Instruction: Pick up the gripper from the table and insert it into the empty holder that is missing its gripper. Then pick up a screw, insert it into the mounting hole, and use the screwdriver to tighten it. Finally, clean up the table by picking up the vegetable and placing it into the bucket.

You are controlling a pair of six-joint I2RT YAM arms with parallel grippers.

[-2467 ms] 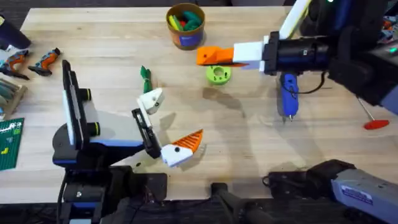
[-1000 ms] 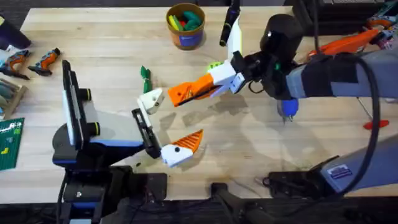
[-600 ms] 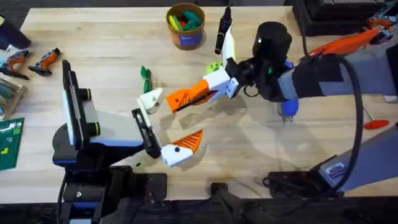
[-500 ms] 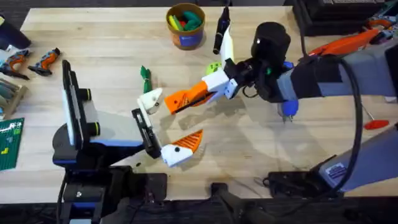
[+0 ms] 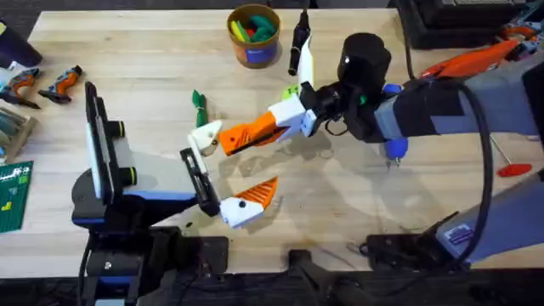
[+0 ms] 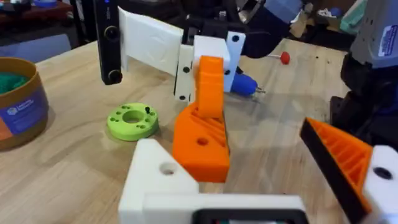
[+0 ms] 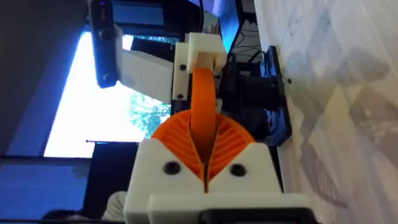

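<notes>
1. One small orange gripper [image 5: 246, 134], rigid, light plastic, hangs above the bench [image 5: 153, 68], its tip just beside the bare white holder [image 5: 206, 136].
2. Right claw [image 5: 255, 133] is clamped on it; left claw [image 5: 225, 174] stands apart.

The right arm [image 5: 442, 102] reaches across the middle of the worktop [image 5: 340, 212] from the right, and its gripper [image 5: 234, 140] with the orange gripper [image 5: 246, 136] sits just beside the white holder [image 5: 206, 136], leaving little room between them. Behind that spot stand the vegetable [image 5: 199, 105], the green disc [image 6: 132, 121] and the bucket [image 5: 253, 36], while the screwdriver [image 5: 393, 149] lies under the right arm. The near middle of the worktop, right of the left gripper's orange-tipped finger [image 5: 255, 197], lies bare.
</notes>
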